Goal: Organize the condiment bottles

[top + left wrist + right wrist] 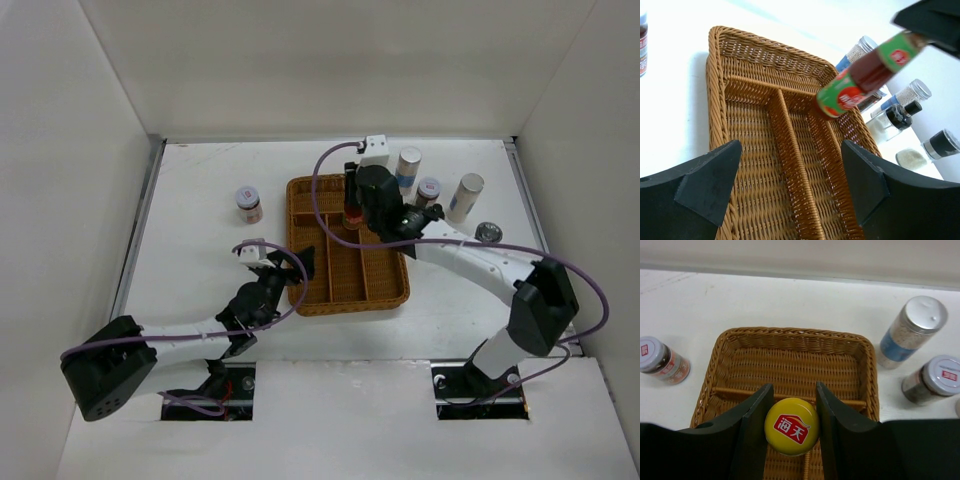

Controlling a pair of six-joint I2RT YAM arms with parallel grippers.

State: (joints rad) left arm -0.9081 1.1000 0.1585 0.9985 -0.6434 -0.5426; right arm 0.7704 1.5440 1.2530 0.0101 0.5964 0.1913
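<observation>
Yellow cap front and centre: the right gripper [791, 412] has its two black fingers pinching the neck of the sauce bottle [791, 426] just under that cap, and nothing else is in its grasp. From above, the bottle [353, 207] hangs over the far end of the wicker tray [350, 305], roughly in line with one of the lengthwise dividers. Whether its base touches the weave yet, I cannot tell.

Over on the other side, the left gripper [790, 150] hovers by the middle of the tray's left side, fingers spread wide with nothing between them, looking straight down the compartments.

Everything else waits on the table. One silver-lidded jar [248, 203] stands alone, left of the tray. A blue-labelled shaker [408, 165], another silver-lidded jar [428, 190] and a second white shaker [465, 196] cluster just beyond the tray's far right corner.

Here is the worry. If the bottle comes down on the divider ridge rather than into a slot, it could tip the moment the fingers let go. Woven wicker is an uneven floor for a tall, narrow bottle anyway. The right arm also reaches in close beside that cluster, so a careless pull-back could knock a shaker over. And the left gripper is near enough to nudge the tray out of line.
</observation>
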